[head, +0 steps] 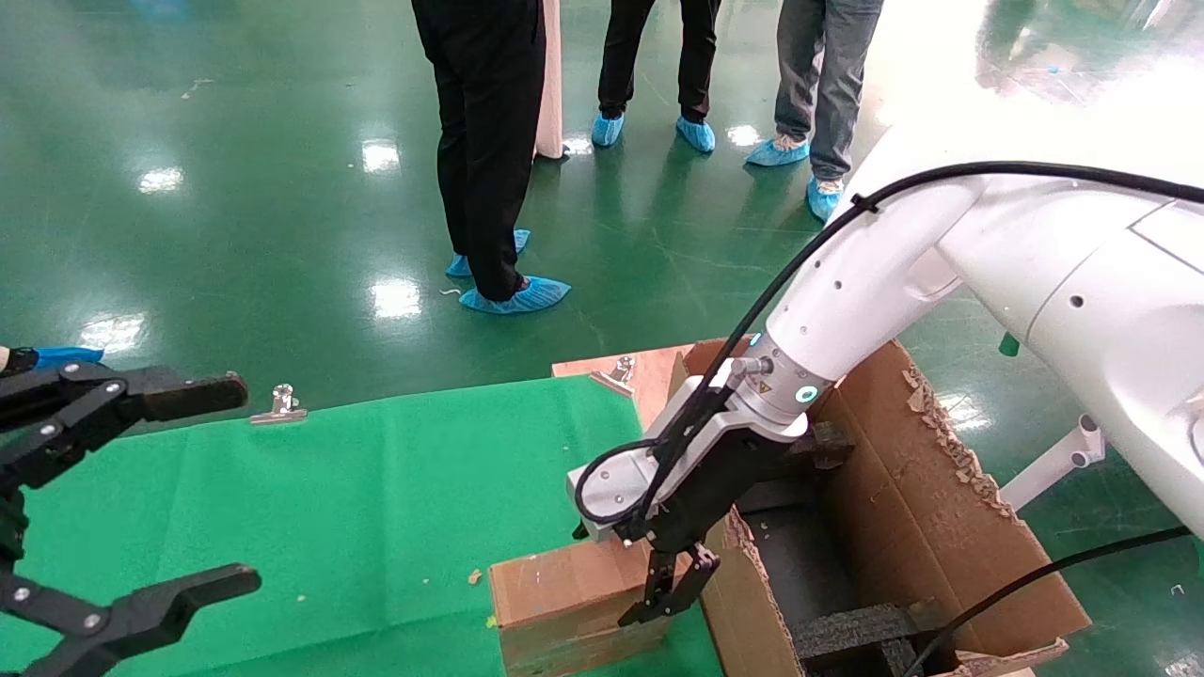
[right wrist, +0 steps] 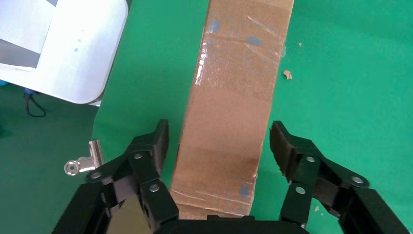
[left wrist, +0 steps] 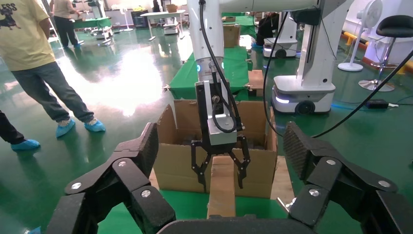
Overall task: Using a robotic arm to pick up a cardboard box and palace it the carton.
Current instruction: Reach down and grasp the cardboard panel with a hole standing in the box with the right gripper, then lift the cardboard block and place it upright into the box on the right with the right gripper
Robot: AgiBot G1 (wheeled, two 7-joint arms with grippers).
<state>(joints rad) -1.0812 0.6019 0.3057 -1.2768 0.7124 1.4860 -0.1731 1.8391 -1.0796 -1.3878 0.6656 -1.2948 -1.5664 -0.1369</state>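
The white glossy robotic arm point(head: 941, 273) reached down from the right, and its black two-finger right gripper point(head: 670, 592) hung directly over the small flat brown cardboard box point(head: 564, 592) sealed with shiny clear tape. In the right wrist view the fingers point(right wrist: 151, 146) stood spread wide, one on each long side of the box point(right wrist: 234, 112), with a clear gap on both sides, so nothing was gripped. The left wrist view point(left wrist: 220, 168) agreed: jaws apart, straddling the top edge of the box point(left wrist: 221, 190).

The box stood on edge on the green cloth-covered table point(head: 357, 498), right at its near corner and just beside the large brown corrugated carton point(head: 903, 489) with ragged torn flaps. A black foam block point(head: 851, 628) lay inside that carton.

Over on the left, the all-black left gripper point(head: 141, 489) was held above the green cloth, well apart from the box, fingers wide open and empty. A silver binder clip point(head: 280, 404) pinned the cloth's far edge.
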